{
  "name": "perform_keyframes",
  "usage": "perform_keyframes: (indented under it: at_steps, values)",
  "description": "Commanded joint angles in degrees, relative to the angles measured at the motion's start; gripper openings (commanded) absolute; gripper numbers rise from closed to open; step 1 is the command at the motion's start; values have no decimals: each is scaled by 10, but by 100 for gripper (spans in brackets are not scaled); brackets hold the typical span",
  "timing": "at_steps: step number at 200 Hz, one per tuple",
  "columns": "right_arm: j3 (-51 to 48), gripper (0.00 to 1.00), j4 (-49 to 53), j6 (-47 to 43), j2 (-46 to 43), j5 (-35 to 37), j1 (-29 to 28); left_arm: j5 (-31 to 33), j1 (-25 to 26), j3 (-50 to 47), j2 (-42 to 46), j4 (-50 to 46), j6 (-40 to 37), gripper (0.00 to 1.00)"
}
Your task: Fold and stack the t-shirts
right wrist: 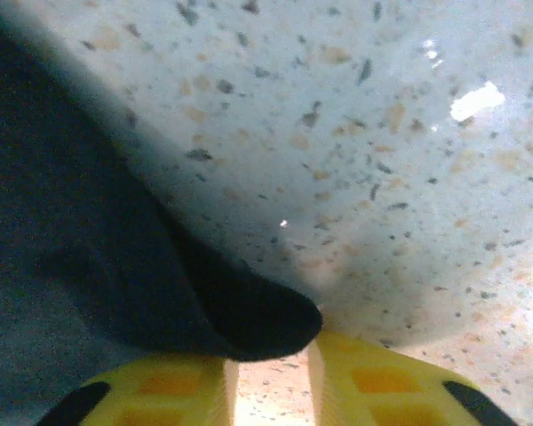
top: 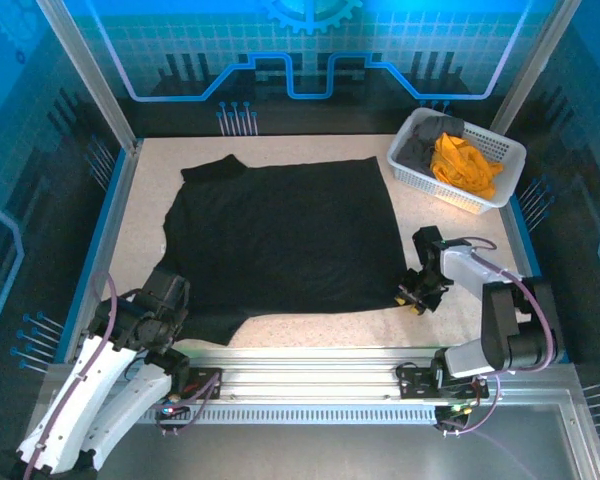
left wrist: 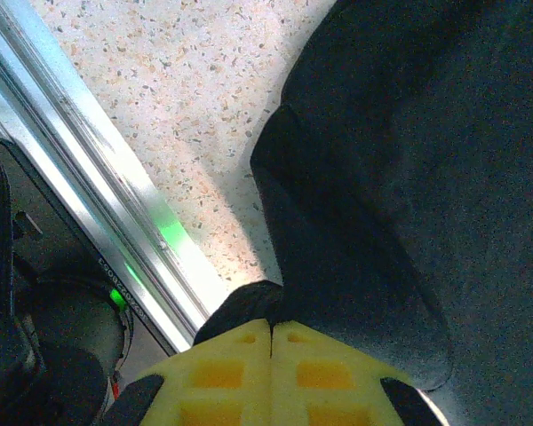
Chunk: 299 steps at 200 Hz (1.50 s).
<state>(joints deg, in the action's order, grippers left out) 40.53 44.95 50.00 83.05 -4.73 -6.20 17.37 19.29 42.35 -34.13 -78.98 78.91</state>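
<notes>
The large black t-shirt (top: 280, 235) lies spread flat over the middle of the table. My left gripper (top: 170, 300) is at its near-left corner. In the left wrist view its yellow fingers (left wrist: 222, 373) are pressed together, with a fold of the black cloth (left wrist: 244, 306) pinched at their tips. My right gripper (top: 413, 294) sits low at the shirt's near-right corner. Its jaws stand apart with bare table between them, and the cloth corner (right wrist: 266, 319) reaches across the gap at the fingertips to the right finger. The orange-yellow t-shirt (top: 465, 165) and the dark grey t-shirt (top: 427, 138) lie crumpled in the basket.
The white lattice basket (top: 480, 205) stands at the back right of the speckled table (top: 384, 266). An aluminium rail (top: 320, 360) runs along the near edge, close beside the left gripper (left wrist: 271, 330). Blue frame walls border the left and right sides.
</notes>
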Motion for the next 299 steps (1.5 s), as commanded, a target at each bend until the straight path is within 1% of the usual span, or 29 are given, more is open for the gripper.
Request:
perform_keyframes:
  at_steps: [1, 11, 21, 56, 79, 101, 138, 162, 187, 209, 265, 299]
  values:
    - [13, 16, -38, -25, 29, -4, 6, 8, -4, -1, -1, 1, -15, 0]
    - [18, 7, -34, -31, 33, -3, 2, 8, -3, -2, -1, 7, -16, 0]
    - [21, 0, -29, -32, 26, 0, 0, 9, -3, 2, 0, 17, -23, 0]
    - [44, 0, 3, -13, -44, 7, -5, 33, -4, 43, -19, 68, -64, 0]
    - [79, 0, 22, -6, -43, -11, -7, 33, -15, 78, -66, 127, -99, 0]
    - [134, 0, 36, -4, -17, -20, -14, 21, -43, 97, -114, 197, -136, 0]
    - [212, 0, 52, -4, 36, -22, -13, -33, -128, 123, -182, 303, -191, 0]
    - [257, 0, 58, 4, 76, -25, -12, -62, -164, 144, -226, 338, -227, 0]
    - [295, 0, 57, 13, 116, -23, -12, -73, -192, 150, -254, 373, -250, 0]
    - [324, 0, 62, 19, 154, -19, -12, -85, -211, 155, -284, 399, -267, 0]
    - [385, 0, 66, 35, 227, -4, -8, -82, -240, 157, -340, 443, -293, 0]
    - [410, 0, 78, 47, 257, 19, 0, -67, -254, 161, -363, 443, -307, 0]
